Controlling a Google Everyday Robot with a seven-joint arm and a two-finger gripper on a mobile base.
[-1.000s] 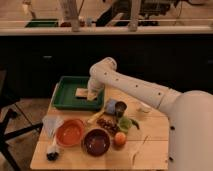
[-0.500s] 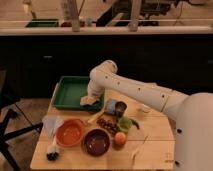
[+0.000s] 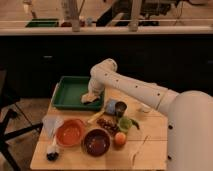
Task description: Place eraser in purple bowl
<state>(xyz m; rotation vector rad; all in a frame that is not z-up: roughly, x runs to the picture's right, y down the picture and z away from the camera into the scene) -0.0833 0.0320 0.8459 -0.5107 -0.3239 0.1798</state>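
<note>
Reaching down with the gripper (image 3: 90, 99) over the near right corner of the green tray (image 3: 70, 92); finger spacing impossible to tell, eraser hidden. Sitting at the table's (image 3: 150, 150) front edge: purple bowl (image 3: 96, 142), beside the orange bowl (image 3: 70, 133).

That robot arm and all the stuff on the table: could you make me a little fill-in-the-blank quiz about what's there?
1. The gripper hangs over the near right corner of the ____ tray.
2. The purple bowl sits directly right of the ____ bowl.
3. The tray lies at the table's far ____ corner.

Missing words: green; orange; left
</note>
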